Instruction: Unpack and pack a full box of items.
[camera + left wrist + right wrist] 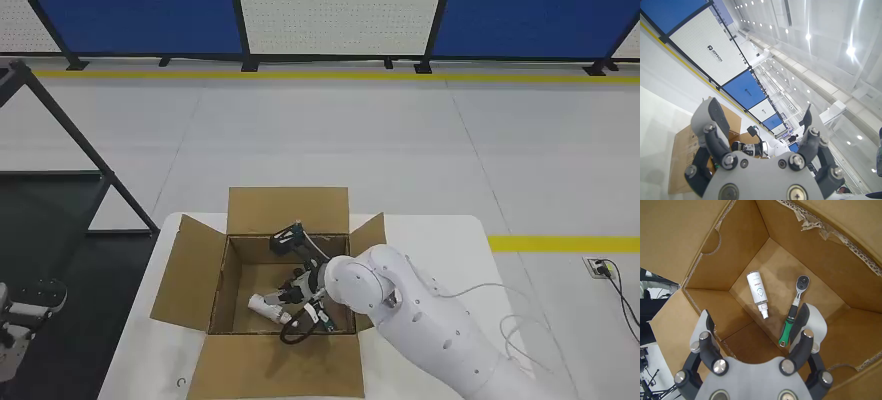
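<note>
An open cardboard box (195, 275) stands on the white table (440, 240). On its floor lie a white spray bottle (758, 292) and a ratchet wrench (795, 311) with a green and black handle, side by side and apart. The bottle (266, 303) is near the box's left wall. My right gripper (755, 319) hangs open inside the box (719, 262) above both items, holding nothing; one fingertip (802, 317) overlaps the wrench handle. In the top view the right gripper (298, 300) is just right of the bottle. My left gripper (762, 117) is open and empty, tilted up toward the ceiling, left of the box (685, 136).
All four box flaps are folded outward, and the near flap (280, 365) covers the table's front. A dark metal frame (70, 150) stands to the left of the table. Bare table surface lies right of the box.
</note>
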You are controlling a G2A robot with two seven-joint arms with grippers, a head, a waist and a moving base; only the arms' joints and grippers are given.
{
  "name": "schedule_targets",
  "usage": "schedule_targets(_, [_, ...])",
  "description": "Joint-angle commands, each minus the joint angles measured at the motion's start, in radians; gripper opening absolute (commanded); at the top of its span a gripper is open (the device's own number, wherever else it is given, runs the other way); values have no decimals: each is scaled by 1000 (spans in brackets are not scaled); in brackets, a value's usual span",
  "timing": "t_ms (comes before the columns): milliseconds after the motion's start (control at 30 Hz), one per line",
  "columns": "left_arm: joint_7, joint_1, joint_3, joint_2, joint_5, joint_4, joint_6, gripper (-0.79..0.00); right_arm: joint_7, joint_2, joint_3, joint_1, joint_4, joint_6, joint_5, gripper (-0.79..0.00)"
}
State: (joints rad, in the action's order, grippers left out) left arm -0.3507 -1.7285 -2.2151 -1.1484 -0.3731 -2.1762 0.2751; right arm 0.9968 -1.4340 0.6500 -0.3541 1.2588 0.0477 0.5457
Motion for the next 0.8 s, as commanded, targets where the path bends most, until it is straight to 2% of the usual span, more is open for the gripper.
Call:
schedule_targets(0, [0,0,0,0,0,0,0,0,0,0,0,0,0,0,0,0])
schedule_targets(133, [2,2,3,-1,0,-3,-3,0,-4,-16,-37,6,-51,16,33,0])
schedule_targets(300, [0,-6,-10,-4,-27,6,-4,0,16,-60,-108,57,-167,56,74,0])
schedule_targets(700, [-12,-26,-41,-13,-82,18,-7,0,42,-171,-229,143,-368,81,158,0])
schedule_targets(767, [-9,-27,-41,-14,-84,19,-10,0,45,-174,-229,143,-370,73,152,0])
